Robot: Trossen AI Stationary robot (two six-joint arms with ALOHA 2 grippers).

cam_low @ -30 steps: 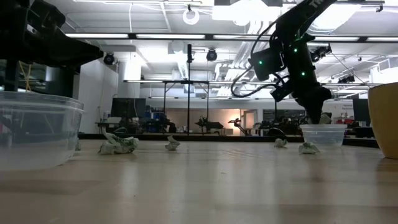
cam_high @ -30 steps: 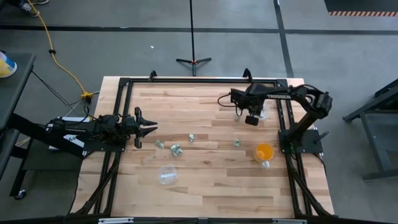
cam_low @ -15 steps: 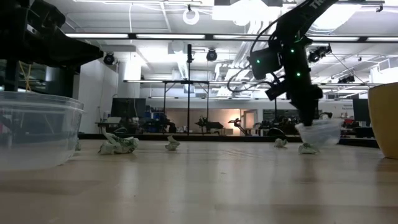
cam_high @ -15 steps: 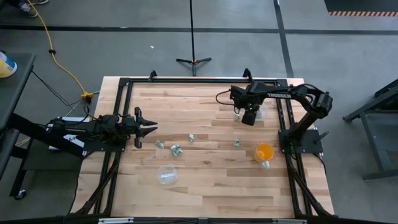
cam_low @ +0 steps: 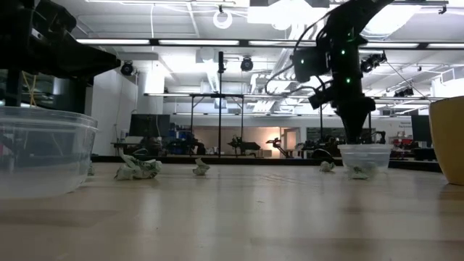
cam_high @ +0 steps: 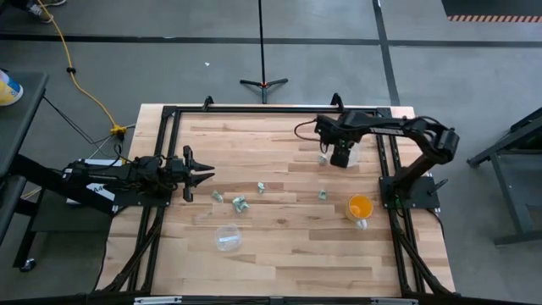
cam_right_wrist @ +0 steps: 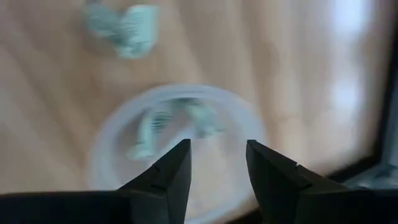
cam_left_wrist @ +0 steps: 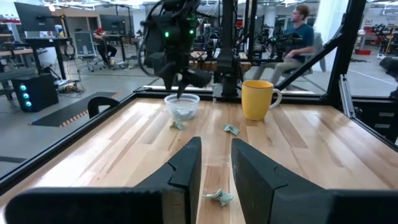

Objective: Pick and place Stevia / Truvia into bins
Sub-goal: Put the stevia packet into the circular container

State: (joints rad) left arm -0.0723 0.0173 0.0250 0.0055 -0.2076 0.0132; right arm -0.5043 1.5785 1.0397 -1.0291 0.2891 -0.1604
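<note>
Several crumpled green-and-white packets lie on the wooden table: three left of centre point(cam_high: 240, 203), one near the middle right point(cam_high: 323, 195) and one point(cam_high: 323, 158) beside the far-right clear cup point(cam_high: 352, 152). That cup stands upright with packets inside it point(cam_right_wrist: 180, 127). My right gripper point(cam_high: 341, 156) hangs open just over the cup, fingers pointing down point(cam_right_wrist: 217, 165); in the low view point(cam_low: 355, 138) its tips end at the rim. A second clear cup point(cam_high: 226, 238) at the near left is empty. My left gripper point(cam_high: 200, 176) waits open at the left edge, with a packet point(cam_left_wrist: 219, 196) in front of it.
An orange cup point(cam_high: 360, 207) stands near the right edge, nearer than the right gripper. A black frame point(cam_high: 254, 110) runs round the table's far and side edges. Bare wood lies across the table's middle and near part. People sit in the room beyond point(cam_left_wrist: 298, 31).
The far-right clear cup was tipped over on its edge half a second ago and now stands upright again, shifted a little from where it stood. My right gripper has moved a little toward the table's far edge, staying over the cup.
</note>
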